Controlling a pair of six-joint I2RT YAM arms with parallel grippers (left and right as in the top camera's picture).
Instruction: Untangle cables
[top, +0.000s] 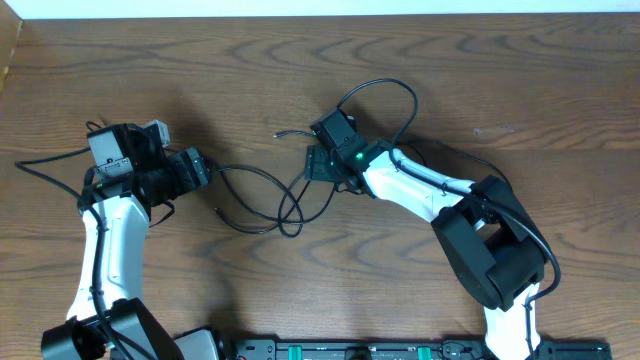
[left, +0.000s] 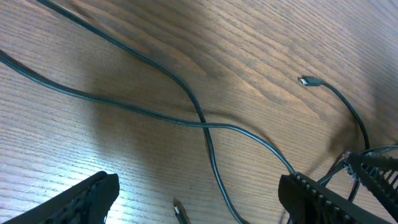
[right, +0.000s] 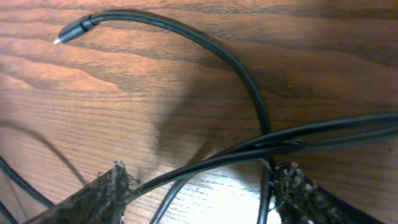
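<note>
Thin black cables (top: 245, 169) lie looped on the wooden table between my two arms, and one loop (top: 385, 83) arcs behind the right gripper. My left gripper (top: 205, 168) is open at the left end of the tangle. In its wrist view two strands cross (left: 205, 125) ahead of the gripper (left: 199, 190), and a small plug end (left: 180, 213) lies between the fingers, untouched. My right gripper (top: 318, 165) is open low over the cables. Several strands (right: 249, 149) run across the gap of this gripper (right: 202, 183), brushing its fingertips (right: 115, 180). A free plug (right: 71, 32) lies ahead.
A loose plug tip (top: 278, 133) rests just left of the right gripper. Another plug end (top: 218, 212) lies below the left gripper. The table's back edge (top: 320, 14) runs along the top. A thicker arm lead (top: 45, 160) trails to the left.
</note>
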